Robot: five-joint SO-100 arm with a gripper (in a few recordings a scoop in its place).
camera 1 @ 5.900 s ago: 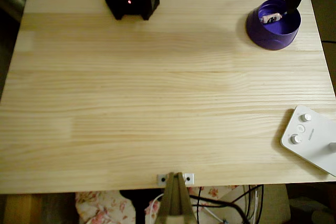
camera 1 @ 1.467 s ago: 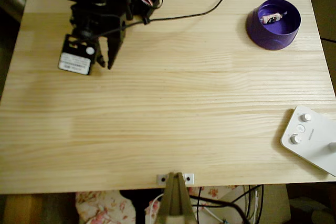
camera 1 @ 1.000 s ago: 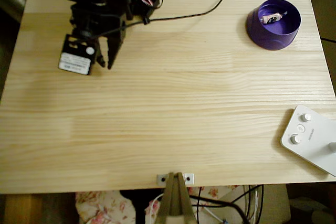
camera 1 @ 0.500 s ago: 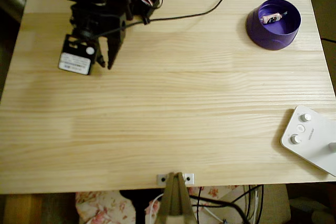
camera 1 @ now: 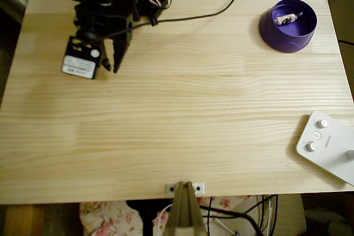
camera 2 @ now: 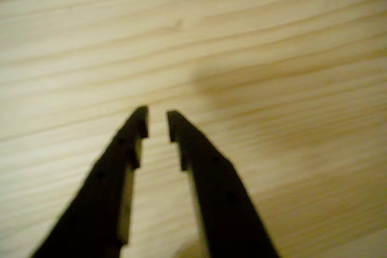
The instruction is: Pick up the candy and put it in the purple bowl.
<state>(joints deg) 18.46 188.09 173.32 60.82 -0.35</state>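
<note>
Since the earliest frame the arm has moved from the purple bowl (camera 1: pixel 288 25) to the desk's (camera 1: pixel 182 114) far left corner. Its fingers (camera 2: pixel 156 126) are standing narrowly apart, empty. The candy (camera 1: pixel 287 19) is lying inside the bowl; the task seems done.

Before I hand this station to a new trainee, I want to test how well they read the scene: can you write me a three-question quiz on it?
1. True or false: the candy lies inside the purple bowl.
2. In the overhead view, the gripper is at which part of the table? A) upper left B) lower right C) centre
3. Fill in: in the wrist view, the gripper's fingers have a narrow gap between the tips and hold ____.

Key:
1. True.
2. A; the bowl sits at the upper right, and a white device with knobs at the lower right edge.
3. Nothing; bare wood shows between them.
</note>
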